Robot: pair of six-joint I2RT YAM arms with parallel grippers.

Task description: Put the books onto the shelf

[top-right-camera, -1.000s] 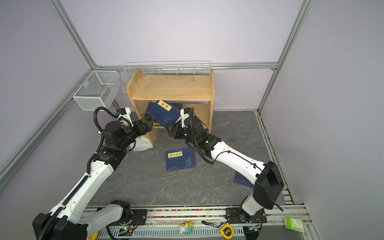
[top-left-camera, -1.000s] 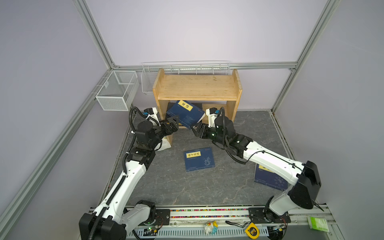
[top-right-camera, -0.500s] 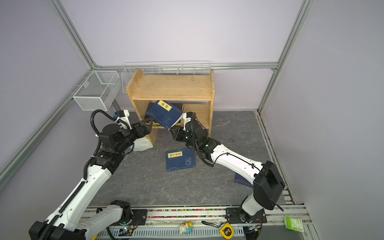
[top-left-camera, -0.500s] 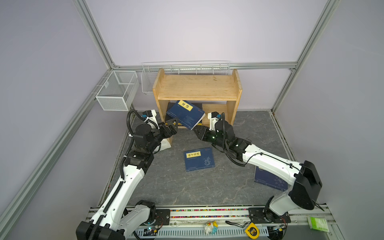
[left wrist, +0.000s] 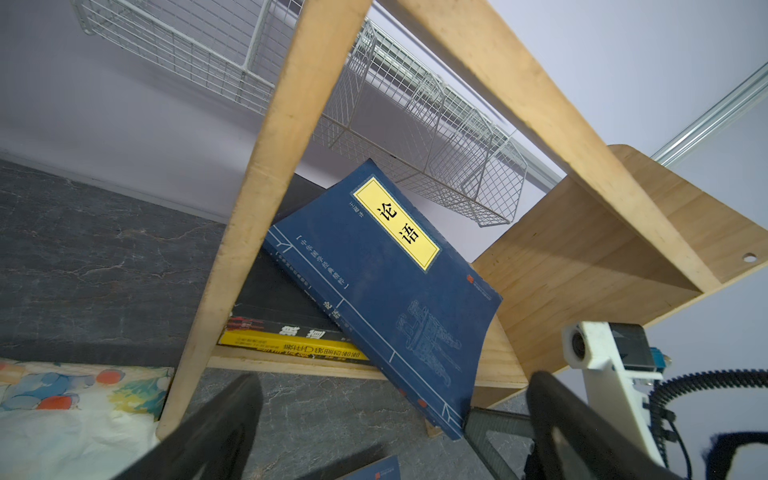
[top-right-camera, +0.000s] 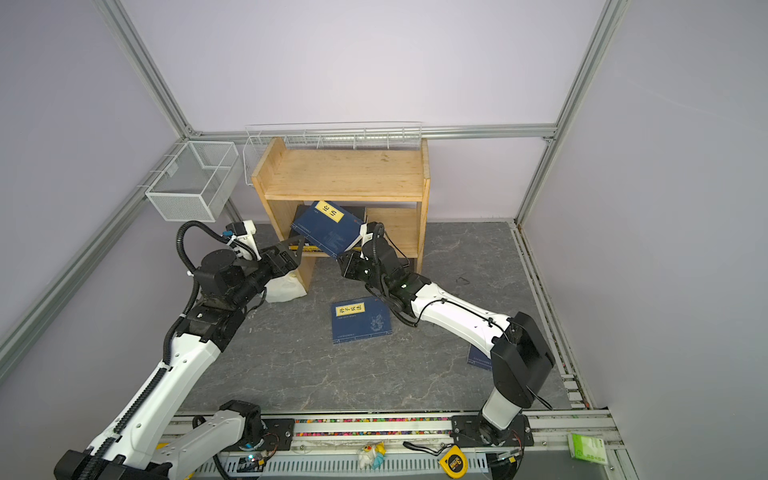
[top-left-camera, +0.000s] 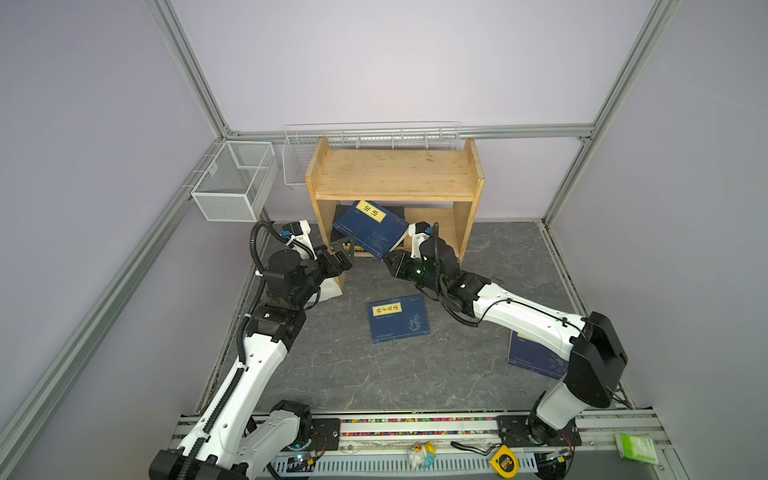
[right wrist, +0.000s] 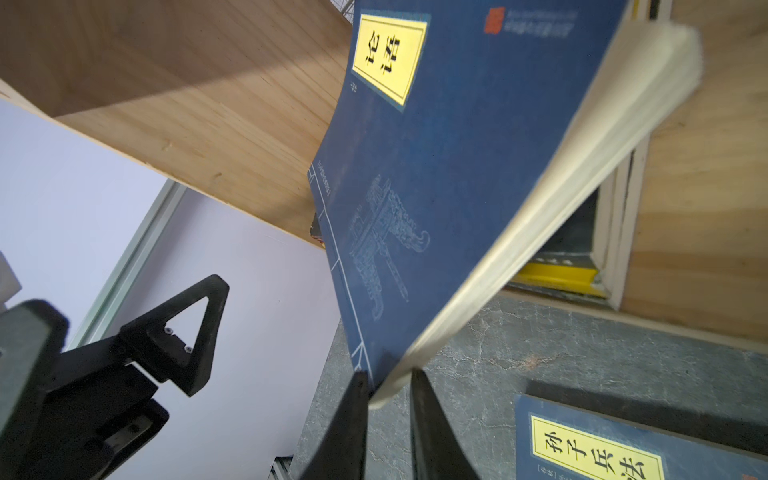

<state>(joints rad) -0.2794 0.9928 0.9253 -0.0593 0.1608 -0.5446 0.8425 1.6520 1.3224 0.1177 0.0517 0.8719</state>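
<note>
Pinching the thin navy paperback with yellow title label point(top-left-camera: 370, 228) at its overhanging lower corner, right gripper point(right wrist: 388, 374) clamped. Book leans tilted in lower bay of light wooden shelf point(top-left-camera: 395, 174). Likely light, floppy; bite deeper along spine. Left gripper point(left wrist: 395, 384) spread, empty.

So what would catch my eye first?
A navy book with a yellow title label, tilted in the lower opening of the wooden shelf, its bottom corner pinched by the right gripper. The left gripper hangs open beside it, and a second navy book lies flat on the grey floor.
</note>
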